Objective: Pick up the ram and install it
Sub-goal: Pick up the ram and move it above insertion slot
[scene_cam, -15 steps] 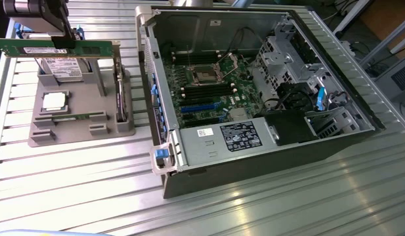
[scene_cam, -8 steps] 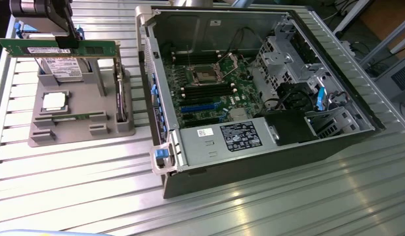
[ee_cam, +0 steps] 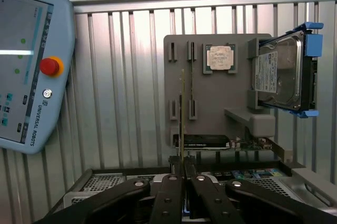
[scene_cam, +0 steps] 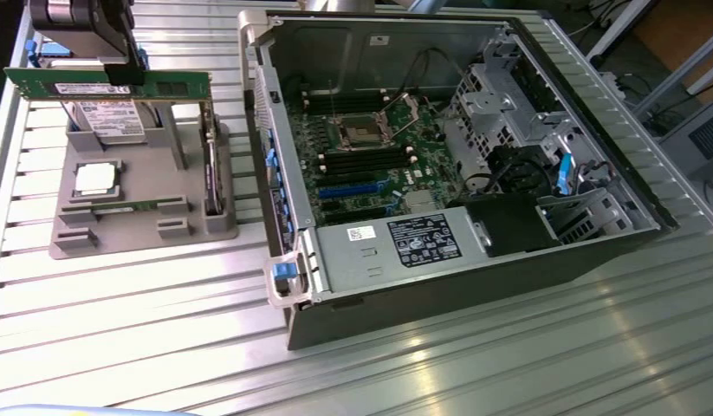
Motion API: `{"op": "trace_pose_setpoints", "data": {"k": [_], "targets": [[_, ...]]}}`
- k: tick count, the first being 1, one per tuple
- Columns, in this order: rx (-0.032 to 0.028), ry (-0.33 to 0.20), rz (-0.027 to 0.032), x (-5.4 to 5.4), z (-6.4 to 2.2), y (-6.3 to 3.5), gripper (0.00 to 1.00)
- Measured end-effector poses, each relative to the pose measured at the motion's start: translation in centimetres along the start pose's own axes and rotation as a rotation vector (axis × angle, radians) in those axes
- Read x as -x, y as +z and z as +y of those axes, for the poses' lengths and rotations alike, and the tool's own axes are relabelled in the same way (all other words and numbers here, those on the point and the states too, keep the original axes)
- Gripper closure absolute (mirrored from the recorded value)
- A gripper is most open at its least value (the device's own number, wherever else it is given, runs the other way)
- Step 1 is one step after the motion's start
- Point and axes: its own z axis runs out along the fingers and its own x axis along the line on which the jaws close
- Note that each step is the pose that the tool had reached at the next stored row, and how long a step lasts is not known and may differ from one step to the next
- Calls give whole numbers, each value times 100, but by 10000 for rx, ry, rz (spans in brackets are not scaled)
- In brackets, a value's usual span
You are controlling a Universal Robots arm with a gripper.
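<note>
The ram (scene_cam: 107, 87) is a long green stick with a white label. It hangs level above the grey holder (scene_cam: 148, 186) at the exterior view's upper left, lifted free of it. My gripper (scene_cam: 132, 76) is shut on its top edge near the middle. In the wrist view the ram (ee_cam: 182, 113) appears edge-on as a thin line running out from between my closed fingertips (ee_cam: 182, 165). The motherboard's dark memory slots (scene_cam: 346, 161) lie inside the open computer case (scene_cam: 289, 156), to the exterior view's right of the holder.
The grey holder (ee_cam: 221, 95) carries a square silver processor (scene_cam: 96, 178), a hard drive (ee_cam: 281, 74) in blue brackets and a dark card (ee_cam: 205, 141). A teach pendant (ee_cam: 26, 66) lies on the ribbed metal table. The case's power supply (scene_cam: 414, 238) sits near its rear.
</note>
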Motion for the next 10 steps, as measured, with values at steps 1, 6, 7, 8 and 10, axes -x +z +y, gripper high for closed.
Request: {"op": "trace_pose_setpoints", "data": {"k": [1,6,7,8,10], "targets": [[1,-1,1,0,-5,-1,88],[4,-5,1,2,-32,0,88],[3,-5,1,2,-35,0,88],[3,-5,1,2,-37,0,88],[3,-5,0,2,-42,1,88]]}}
